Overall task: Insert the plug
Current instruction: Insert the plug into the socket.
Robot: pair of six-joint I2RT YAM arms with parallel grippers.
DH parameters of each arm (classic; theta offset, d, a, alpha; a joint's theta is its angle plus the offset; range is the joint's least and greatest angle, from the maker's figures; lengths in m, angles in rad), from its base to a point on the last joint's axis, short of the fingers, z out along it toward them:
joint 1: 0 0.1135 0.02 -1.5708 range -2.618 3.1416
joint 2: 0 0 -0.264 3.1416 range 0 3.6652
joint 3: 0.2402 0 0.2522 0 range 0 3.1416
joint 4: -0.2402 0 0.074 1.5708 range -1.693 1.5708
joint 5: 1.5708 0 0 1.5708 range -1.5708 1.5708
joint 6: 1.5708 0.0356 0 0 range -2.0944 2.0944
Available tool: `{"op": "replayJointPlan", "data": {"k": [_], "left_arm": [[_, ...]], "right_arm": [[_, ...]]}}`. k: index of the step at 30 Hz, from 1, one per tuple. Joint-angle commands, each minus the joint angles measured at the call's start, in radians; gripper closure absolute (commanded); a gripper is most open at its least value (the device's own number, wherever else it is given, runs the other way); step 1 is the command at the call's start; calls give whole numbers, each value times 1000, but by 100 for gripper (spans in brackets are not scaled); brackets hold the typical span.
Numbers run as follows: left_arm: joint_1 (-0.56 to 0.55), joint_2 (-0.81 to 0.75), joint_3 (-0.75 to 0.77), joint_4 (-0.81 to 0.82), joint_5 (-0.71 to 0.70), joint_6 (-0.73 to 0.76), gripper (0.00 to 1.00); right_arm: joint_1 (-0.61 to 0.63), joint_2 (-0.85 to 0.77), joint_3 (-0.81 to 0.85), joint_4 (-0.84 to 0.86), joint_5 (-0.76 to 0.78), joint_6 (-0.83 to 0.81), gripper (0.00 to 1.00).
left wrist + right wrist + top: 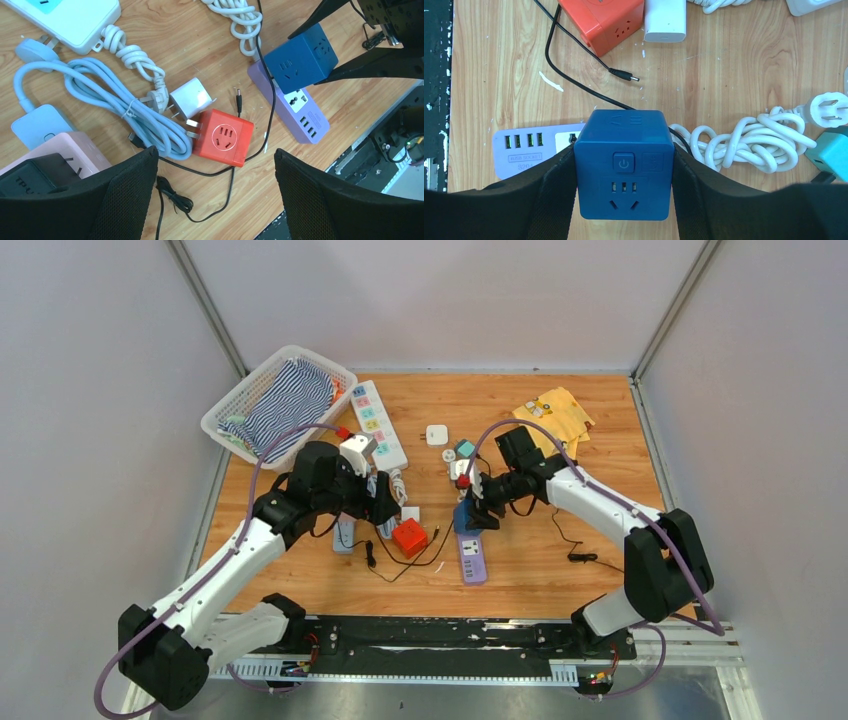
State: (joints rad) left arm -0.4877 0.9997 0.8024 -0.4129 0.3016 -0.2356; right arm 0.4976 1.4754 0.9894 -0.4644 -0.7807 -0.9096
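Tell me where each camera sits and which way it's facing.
Top external: above and behind the bases, looking down on the table; left arm and right arm show.
Left wrist: looks down on the red cube socket; its open fingers show.
Right wrist: looks down on the blue cube socket clamped between its fingers.
Shared: both wrist views catch both cubes and the purple power strip.

The held cube socket (624,155) sits between the fingers of the right gripper (624,172), over one end of the USB power strip (531,152). Beyond that claw lie a barrel plug (626,76) and the loose cube socket (606,20). The loose cube socket lies beneath the left gripper (215,160), with a wall charger (190,97) just beyond it and a coiled cable (100,105) beside it.
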Motion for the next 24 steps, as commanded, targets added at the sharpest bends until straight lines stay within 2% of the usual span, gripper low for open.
{"op": "replayJointPlan", "data": {"k": [1, 6, 15, 24], "left_arm": [[3, -10, 30, -28, -29, 39, 13], [3, -27, 45, -77, -77, 89, 12], [4, -66, 24, -86, -118, 122, 10], [3, -86, 8, -83, -128, 130, 8]], "right_arm": [[14, -9, 28, -65, 97, -14, 88], [20, -54, 40, -85, 106, -24, 100], [26, 17, 93, -176, 108, -59, 100], [50, 48, 106, -196, 73, -86, 100]]}}
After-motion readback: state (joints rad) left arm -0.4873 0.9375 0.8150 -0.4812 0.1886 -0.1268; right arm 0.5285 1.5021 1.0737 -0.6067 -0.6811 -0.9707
